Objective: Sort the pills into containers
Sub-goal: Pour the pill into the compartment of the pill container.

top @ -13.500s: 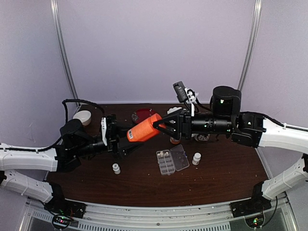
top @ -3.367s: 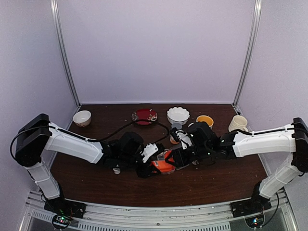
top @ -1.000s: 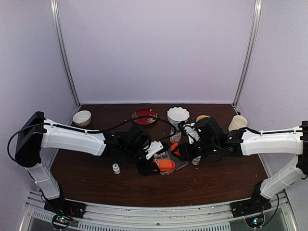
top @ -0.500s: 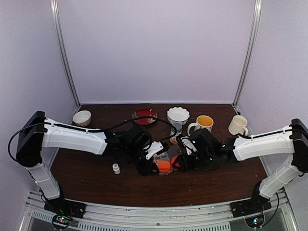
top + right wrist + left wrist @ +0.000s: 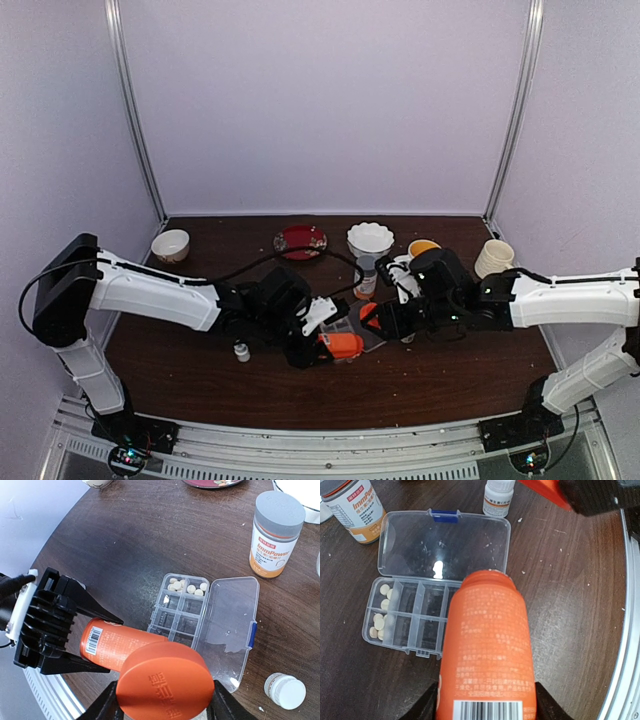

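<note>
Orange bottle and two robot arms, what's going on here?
The robot is sorting pills. Its left fingers hold the orange bottle with its top end pointed at the open pill box. Its right fingers hold a matching orange cap. Pale pills lie in the cells at one end of the box, and the other cells look empty. A grey-capped bottle and a small white bottle stand nearby.

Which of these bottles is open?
The orange bottle: its cap is off, held by the right hand. The grey-capped bottle and small white bottle are capped.
</note>
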### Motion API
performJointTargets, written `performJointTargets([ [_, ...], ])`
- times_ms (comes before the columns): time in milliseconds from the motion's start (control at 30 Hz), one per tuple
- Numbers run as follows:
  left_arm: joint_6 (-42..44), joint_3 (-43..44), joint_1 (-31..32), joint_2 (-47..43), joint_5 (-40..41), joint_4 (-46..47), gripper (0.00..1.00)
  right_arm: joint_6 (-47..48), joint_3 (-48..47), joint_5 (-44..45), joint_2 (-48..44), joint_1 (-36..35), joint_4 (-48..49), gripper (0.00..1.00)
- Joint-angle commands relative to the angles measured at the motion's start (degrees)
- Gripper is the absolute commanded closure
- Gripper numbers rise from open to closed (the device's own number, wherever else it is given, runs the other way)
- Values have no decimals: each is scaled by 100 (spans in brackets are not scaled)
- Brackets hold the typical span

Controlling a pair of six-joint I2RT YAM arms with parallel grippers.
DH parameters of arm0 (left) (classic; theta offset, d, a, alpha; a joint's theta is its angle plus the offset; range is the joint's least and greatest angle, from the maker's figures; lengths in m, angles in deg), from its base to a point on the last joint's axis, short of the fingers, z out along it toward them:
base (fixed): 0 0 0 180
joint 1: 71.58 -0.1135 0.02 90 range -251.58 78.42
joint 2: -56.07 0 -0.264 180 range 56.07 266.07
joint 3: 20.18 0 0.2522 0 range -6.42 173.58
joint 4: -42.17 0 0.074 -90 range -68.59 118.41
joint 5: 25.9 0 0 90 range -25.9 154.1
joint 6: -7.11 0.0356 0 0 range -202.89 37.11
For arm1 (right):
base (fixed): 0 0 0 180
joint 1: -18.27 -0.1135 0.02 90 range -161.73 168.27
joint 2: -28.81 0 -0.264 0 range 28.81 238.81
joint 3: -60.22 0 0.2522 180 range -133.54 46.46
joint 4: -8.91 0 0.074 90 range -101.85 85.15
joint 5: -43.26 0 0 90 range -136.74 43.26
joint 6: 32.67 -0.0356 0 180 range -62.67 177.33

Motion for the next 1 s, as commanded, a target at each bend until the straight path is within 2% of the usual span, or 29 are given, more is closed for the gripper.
performJointTargets([
  [0, -139, -261, 35, -17, -42, 401, 100, 94, -158, 91, -7, 28, -134, 100],
  [433, -444, -1188, 39, -447, -24, 1590, 100, 42, -238, -13, 318, 28, -92, 100],
  [967, -537, -1799, 24, -931, 22, 2255, 100, 24, -325, -105, 480, 26, -82, 100],
])
